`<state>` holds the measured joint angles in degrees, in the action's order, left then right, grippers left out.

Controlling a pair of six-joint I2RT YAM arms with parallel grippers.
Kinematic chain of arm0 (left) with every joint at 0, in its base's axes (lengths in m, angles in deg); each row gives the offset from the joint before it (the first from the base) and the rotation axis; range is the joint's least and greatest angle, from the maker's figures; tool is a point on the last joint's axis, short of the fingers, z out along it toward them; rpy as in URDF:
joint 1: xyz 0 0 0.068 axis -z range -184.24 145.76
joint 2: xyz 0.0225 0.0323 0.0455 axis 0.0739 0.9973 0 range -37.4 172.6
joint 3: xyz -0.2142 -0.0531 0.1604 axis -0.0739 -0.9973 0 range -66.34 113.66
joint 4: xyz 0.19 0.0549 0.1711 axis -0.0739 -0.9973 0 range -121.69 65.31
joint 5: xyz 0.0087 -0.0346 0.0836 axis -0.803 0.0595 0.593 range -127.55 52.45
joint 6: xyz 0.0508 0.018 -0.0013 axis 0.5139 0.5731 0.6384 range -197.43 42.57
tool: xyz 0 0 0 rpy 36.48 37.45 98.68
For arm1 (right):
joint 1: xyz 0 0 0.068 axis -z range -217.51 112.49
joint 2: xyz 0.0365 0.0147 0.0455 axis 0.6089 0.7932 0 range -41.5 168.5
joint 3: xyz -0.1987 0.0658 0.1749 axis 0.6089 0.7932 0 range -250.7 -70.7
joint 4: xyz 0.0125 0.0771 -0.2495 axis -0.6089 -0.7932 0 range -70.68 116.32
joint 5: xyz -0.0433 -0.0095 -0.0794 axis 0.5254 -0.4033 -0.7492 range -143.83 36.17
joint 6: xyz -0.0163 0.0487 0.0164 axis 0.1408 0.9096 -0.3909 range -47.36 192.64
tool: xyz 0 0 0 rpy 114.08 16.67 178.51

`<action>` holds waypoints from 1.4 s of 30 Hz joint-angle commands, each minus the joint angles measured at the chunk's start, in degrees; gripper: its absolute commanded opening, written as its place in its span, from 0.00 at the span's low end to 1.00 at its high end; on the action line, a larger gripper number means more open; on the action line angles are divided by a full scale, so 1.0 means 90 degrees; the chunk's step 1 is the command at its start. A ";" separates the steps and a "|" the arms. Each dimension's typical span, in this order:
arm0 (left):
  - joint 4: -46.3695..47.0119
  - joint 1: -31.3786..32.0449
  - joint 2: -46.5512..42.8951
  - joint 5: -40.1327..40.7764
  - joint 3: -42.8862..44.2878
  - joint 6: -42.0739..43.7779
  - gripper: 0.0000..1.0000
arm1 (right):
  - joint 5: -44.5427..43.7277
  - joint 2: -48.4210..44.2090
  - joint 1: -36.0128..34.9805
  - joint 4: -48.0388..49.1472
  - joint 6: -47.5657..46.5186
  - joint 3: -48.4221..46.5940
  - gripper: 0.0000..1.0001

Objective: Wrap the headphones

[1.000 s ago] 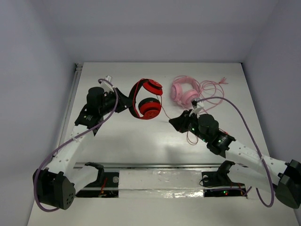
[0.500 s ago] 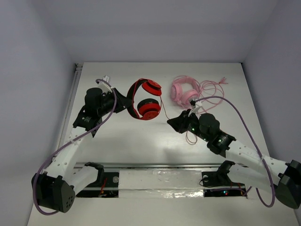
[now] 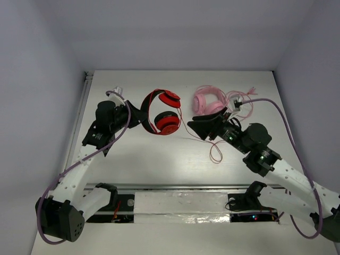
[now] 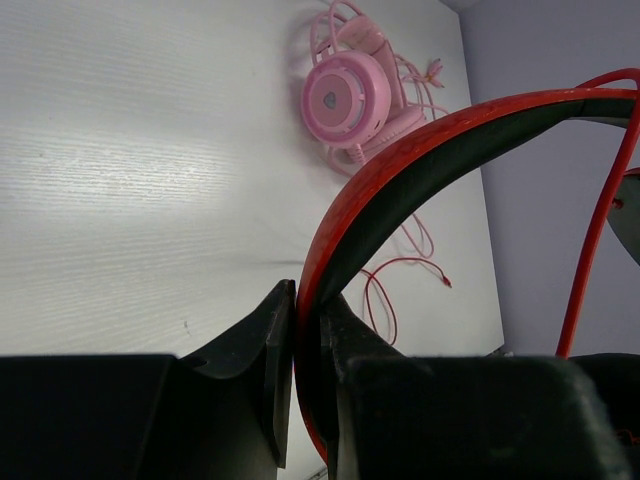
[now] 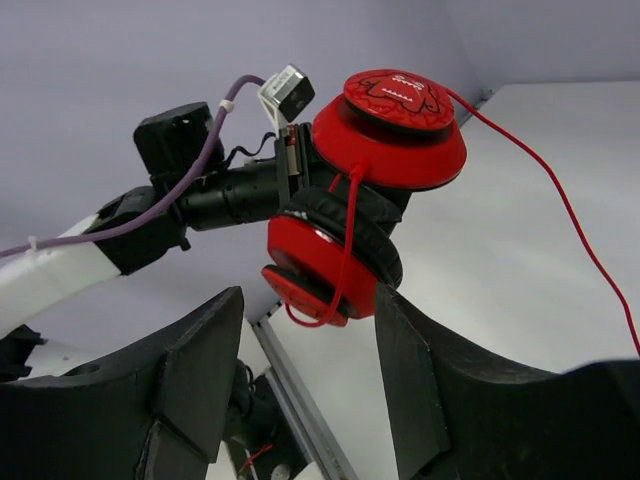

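Note:
The red headphones [image 3: 162, 111] hang above the table, cups stacked, held by the headband. My left gripper [image 3: 141, 115] is shut on the red headband [image 4: 420, 170], one finger on each side of it [image 4: 305, 300]. The thin red cable [image 3: 199, 137] runs from the cups down to a loop on the table [image 3: 215, 154]. My right gripper [image 3: 190, 126] is open and empty, just right of the cups. In the right wrist view its fingers [image 5: 215, 350] frame the lower red cup [image 5: 320, 265], apart from it, with the cable [image 5: 560, 200] trailing right.
Pink headphones [image 3: 208, 101] with a tangled pink cable [image 3: 239, 101] lie at the back right, just behind my right gripper; they also show in the left wrist view [image 4: 345, 100]. A metal rail [image 3: 180, 187] runs along the near edge between the arm bases.
My right gripper has risen from the cable loop to beside the red cups. My left gripper has barely moved the headphones.

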<state>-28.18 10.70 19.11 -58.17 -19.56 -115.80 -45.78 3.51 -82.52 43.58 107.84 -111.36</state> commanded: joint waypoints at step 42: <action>0.1813 0.0528 0.0000 0.0163 0.0095 -0.0873 0.00 | 0.0298 0.0535 0.0021 -0.1614 -0.0405 -0.0257 0.00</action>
<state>-22.65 15.95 20.70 -55.59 -21.68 -117.41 -44.51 8.36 -82.48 32.74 106.45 -111.52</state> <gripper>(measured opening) 0.092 0.021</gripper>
